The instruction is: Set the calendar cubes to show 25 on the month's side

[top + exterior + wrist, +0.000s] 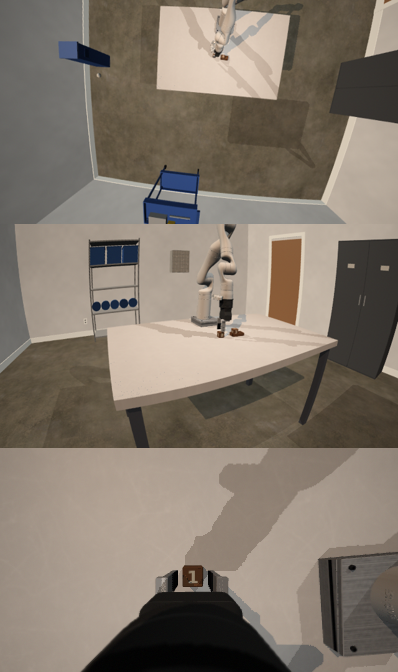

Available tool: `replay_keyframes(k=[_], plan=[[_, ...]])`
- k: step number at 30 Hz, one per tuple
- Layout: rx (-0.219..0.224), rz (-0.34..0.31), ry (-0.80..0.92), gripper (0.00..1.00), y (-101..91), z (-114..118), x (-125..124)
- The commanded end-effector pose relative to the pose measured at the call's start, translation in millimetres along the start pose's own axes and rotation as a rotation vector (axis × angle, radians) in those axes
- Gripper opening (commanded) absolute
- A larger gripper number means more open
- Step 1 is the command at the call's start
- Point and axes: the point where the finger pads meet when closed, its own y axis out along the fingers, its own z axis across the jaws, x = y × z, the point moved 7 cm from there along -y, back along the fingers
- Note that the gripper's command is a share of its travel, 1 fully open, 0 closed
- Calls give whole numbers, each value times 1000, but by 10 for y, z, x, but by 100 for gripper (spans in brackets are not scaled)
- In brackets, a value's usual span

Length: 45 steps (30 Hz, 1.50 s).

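A small brown cube (220, 335) (193, 576) stands flat on the table, off the tray; the wrist view shows a pale 1 on its top. A pale digit on its side in the exterior view is too small to read. My gripper (221, 330) (193, 577) is open, pointing down just above this cube, with one finger on either side of it in the wrist view and gaps between. The brown tray (240, 334) (227, 58) lies on the table beside it. A second brown cube (234, 330) is at the tray's near-left part; its digit is not readable.
The robot's base (203, 321) (345, 603) stands on the table (161, 358) (183, 68) behind the cubes. The tray with its cube is close to the gripper, on the right in the exterior view. Arm shadows cross the table.
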Motion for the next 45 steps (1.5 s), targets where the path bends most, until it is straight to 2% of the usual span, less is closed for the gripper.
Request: replay_keyframes(k=[1, 29, 45], plan=[[-1, 0, 0, 90, -4, -3, 0], [-1, 0, 0, 90, 14, -4, 0], [-1, 0, 0, 90, 248, -4, 0]])
